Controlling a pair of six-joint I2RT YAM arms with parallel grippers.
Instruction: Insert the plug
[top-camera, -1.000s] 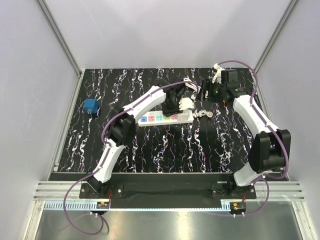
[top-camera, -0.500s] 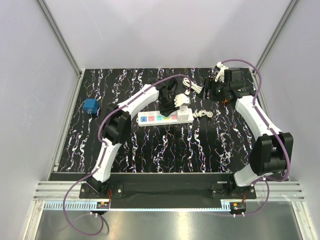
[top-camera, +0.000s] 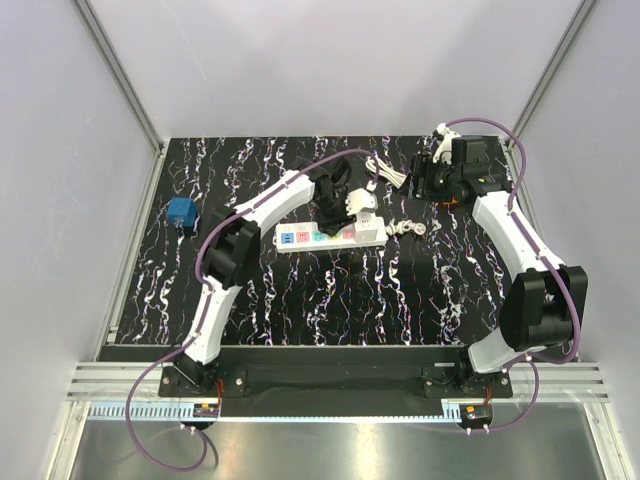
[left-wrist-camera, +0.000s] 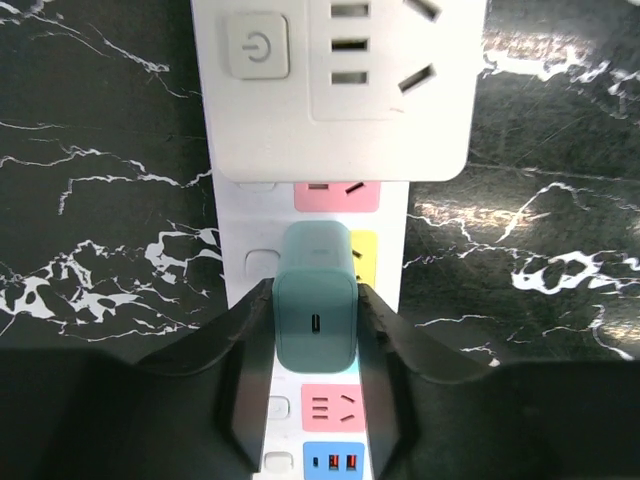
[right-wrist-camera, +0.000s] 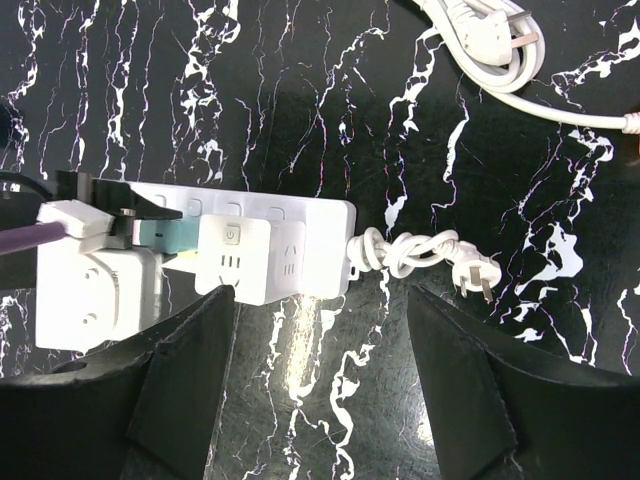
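Note:
A white power strip (top-camera: 310, 238) lies mid-table; it also shows in the left wrist view (left-wrist-camera: 392, 300) and the right wrist view (right-wrist-camera: 320, 240). A teal plug (left-wrist-camera: 315, 310) stands upright on the strip, over the socket beside the yellow one. My left gripper (left-wrist-camera: 315, 345) is shut on the teal plug, one finger against each side. In the top view the left gripper (top-camera: 335, 200) hangs over the strip's right half. A white cube adapter (left-wrist-camera: 340, 90) sits on the strip just beyond the plug. My right gripper (right-wrist-camera: 320, 400) is open and empty, high over the table, behind and right of the strip's right end.
The strip's own cord is bundled with its plug (right-wrist-camera: 420, 255) right of the strip. A second white cable and plug (top-camera: 385, 170) lie at the back. A blue box (top-camera: 181, 213) sits at the far left.
My left gripper has barely moved over the strip, keeping the teal plug. My right gripper has drawn slightly right and away.

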